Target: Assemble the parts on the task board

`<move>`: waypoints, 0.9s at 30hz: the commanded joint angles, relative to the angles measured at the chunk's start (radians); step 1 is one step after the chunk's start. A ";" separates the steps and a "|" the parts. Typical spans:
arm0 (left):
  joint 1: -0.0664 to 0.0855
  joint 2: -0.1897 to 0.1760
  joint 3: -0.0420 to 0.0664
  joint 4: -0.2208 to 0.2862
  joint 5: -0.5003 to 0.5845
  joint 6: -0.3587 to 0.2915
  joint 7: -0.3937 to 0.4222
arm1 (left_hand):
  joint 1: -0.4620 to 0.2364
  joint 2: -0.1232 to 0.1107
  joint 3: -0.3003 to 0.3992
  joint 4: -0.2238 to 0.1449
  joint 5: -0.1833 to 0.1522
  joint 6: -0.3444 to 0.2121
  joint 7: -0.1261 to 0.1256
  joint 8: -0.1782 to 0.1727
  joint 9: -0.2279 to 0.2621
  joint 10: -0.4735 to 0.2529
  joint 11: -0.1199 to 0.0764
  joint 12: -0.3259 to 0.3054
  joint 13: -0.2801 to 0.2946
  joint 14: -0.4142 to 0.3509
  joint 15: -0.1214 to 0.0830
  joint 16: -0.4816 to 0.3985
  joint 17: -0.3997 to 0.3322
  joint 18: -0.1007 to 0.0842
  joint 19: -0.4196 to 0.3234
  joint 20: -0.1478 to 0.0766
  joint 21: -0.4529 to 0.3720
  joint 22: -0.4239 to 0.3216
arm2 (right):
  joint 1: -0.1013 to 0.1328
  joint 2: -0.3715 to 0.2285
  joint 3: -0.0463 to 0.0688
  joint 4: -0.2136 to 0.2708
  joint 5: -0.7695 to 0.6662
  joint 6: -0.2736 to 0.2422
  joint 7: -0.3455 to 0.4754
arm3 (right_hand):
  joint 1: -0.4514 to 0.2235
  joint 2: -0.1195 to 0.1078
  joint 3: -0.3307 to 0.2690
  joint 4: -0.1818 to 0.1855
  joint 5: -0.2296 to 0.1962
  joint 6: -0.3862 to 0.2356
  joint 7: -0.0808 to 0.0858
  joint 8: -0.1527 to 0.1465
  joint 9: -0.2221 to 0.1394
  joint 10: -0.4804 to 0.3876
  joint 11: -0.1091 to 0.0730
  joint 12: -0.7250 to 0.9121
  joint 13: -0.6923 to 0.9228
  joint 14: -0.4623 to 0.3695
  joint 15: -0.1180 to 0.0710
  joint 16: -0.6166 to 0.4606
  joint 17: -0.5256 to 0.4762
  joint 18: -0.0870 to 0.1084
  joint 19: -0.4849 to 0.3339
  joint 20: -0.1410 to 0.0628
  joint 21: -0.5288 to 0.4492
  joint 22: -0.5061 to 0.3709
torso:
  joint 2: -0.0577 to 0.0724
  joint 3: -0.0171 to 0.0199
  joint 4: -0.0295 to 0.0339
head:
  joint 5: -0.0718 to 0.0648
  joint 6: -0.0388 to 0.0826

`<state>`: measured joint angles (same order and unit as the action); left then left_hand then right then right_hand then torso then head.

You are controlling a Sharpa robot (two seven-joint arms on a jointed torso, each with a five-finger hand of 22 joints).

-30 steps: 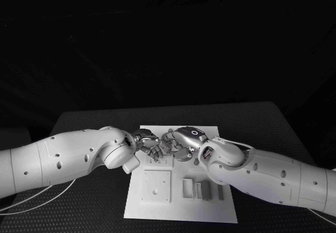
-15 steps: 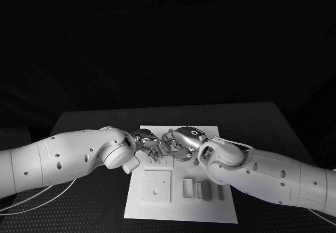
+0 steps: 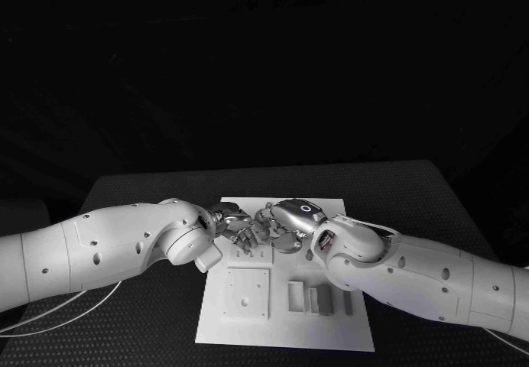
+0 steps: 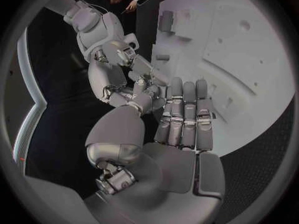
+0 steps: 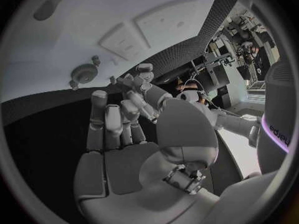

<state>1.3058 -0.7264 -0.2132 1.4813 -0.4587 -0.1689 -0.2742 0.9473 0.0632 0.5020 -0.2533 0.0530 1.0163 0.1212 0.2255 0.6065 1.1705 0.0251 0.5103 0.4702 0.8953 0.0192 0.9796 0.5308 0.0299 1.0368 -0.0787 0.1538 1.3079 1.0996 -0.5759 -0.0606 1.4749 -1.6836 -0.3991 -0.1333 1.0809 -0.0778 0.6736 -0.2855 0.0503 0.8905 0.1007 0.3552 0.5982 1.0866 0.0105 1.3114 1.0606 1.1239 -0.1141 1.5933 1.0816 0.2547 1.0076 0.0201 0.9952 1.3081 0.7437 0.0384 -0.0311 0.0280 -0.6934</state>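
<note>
The two hands are meeting over the middle of the task board (image 3: 289, 321), which is lying in the centre of the black table (image 3: 144, 321). The left hand (image 3: 229, 222) is coming in from the left edge of the table and the right hand (image 3: 284, 223) from the right edge; their fingertips are very close together above the board, and it is not clear if they are touching each other.

In the left wrist view, the left hand (image 4: 177, 134) is keeping its fingers (image 4: 185, 114) straight and side by side, with the thumb bent toward the right hand (image 4: 121, 59). A small part may be between the fingertips of the two hands, but the pictures are not showing this well enough to tell who is holding it.

In the right wrist view, the right hand (image 5: 121, 149) is showing its fingers (image 5: 102, 119) partly curled and near together, and the left hand (image 5: 140, 84) is reaching toward them over the white board (image 5: 81, 30).

Near the front edge of the board, a square plate (image 3: 246, 293) is lying on the left side, and several narrow grey parts (image 3: 319, 300) are lying just beside it on the right side. A round piece (image 5: 82, 73) is standing on the board near the fingertips.
</note>
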 commanded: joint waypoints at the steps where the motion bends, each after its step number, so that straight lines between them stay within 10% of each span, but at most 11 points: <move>1: 0.001 0.006 0.002 0.006 0.022 -0.007 0.019 | 0.013 -0.001 0.014 -0.004 0.001 0.009 -0.002 0.007 0.001 0.007 -0.003 -0.007 -0.002 0.010 -0.001 0.005 -0.002 0.009 0.006 -0.001 -0.008 0.011 | -0.001 0.005 -0.001 -0.001 -0.005 0.012 0.007 | -0.006 -0.002 0.007 0.001 0.000 0.185 -0.025 0.005 -0.002 -0.047 -0.041 -0.002 -0.002 0.001 -0.012 0.007 -0.002 0.007 0.006 -0.005 0.003 0.013 | 0.000 0.0005 0.0001 | 0.000 -0.001; 7: 0.001 0.006 0.002 0.008 0.042 0.012 0.044 | 0.038 0.021 0.051 -0.035 0.061 0.012 -0.004 0.013 -0.002 0.014 -0.003 -0.016 -0.007 0.012 -0.002 0.005 -0.004 0.005 0.008 -0.002 -0.013 0.016 | -0.001 0.008 -0.001 -0.003 -0.005 0.015 0.005 | -0.007 -0.002 0.007 0.001 0.000 0.185 -0.025 0.005 -0.002 -0.047 -0.041 -0.002 -0.002 0.001 -0.012 0.007 -0.003 0.007 0.006 -0.005 0.003 0.013 | 0.000 0.0003 0.0005 | -0.001 -0.002; 10: 0.001 0.006 0.002 0.008 0.042 0.011 0.049 | 0.063 0.010 0.108 -0.026 0.025 0.014 -0.004 0.017 -0.004 0.019 -0.003 -0.029 -0.013 0.012 -0.001 0.003 -0.007 0.003 0.011 -0.002 -0.016 0.016 | -0.001 0.008 -0.001 -0.004 -0.005 0.015 0.005 | -0.007 -0.003 0.007 0.001 0.000 0.185 -0.025 0.005 -0.001 -0.047 -0.041 -0.002 -0.002 -0.001 -0.012 0.007 -0.004 0.007 0.006 -0.005 0.003 0.013 | 0.000 0.0003 0.0009 | -0.003 0.000; 21: 0.001 0.000 0.002 0.007 0.051 -0.016 0.062 | 0.045 0.013 0.141 -0.033 0.076 0.026 -0.011 0.034 0.008 0.037 -0.006 -0.042 -0.015 0.016 -0.003 0.008 -0.007 0.001 0.018 -0.004 -0.019 0.020 | -0.001 0.003 -0.001 -0.009 0.029 -0.001 0.018 | -0.008 -0.014 0.008 0.004 0.001 0.169 -0.020 -0.004 -0.002 -0.057 -0.037 -0.012 -0.006 -0.035 -0.010 0.005 -0.039 0.007 -0.002 -0.002 -0.003 0.013 | 0.000 0.0000 -0.0002 | 0.000 0.001; 27: 0.001 -0.002 0.002 0.006 0.052 -0.022 0.062 | 0.043 0.012 0.143 -0.033 0.083 0.028 -0.012 0.036 0.010 0.039 -0.007 -0.043 -0.014 0.017 -0.003 0.010 -0.006 0.001 0.019 -0.004 -0.019 0.021 | -0.001 -0.003 -0.001 -0.013 0.075 -0.033 0.059 | -0.030 -0.125 0.013 0.043 -0.001 0.018 0.039 -0.095 -0.039 -0.110 0.020 -0.042 -0.018 -0.125 0.040 -0.012 -0.108 0.005 -0.044 0.016 -0.029 0.009 | 0.000 -0.0003 -0.0003 | 0.000 0.002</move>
<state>1.3049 -0.7300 -0.2138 1.4827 -0.4226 -0.1876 -0.2459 0.9902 0.0685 0.6371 -0.2862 0.1327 1.0265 0.1218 0.2331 0.5978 1.2014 0.0226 0.4744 0.4558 0.9058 0.0163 0.9838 0.5244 0.0226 1.0474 -0.0823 0.1385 1.3076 1.1007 -0.5761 -0.0599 1.4656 -1.6503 -0.4153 -0.1064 1.0513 -0.1948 0.6850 -0.2482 0.0503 0.9087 0.1109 0.2666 0.5608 0.9800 0.0236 1.2731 1.0435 1.0009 -0.0872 1.5851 0.9766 0.2555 0.9681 0.0344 0.9694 1.3078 0.7437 0.0384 -0.0312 0.0282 -0.6920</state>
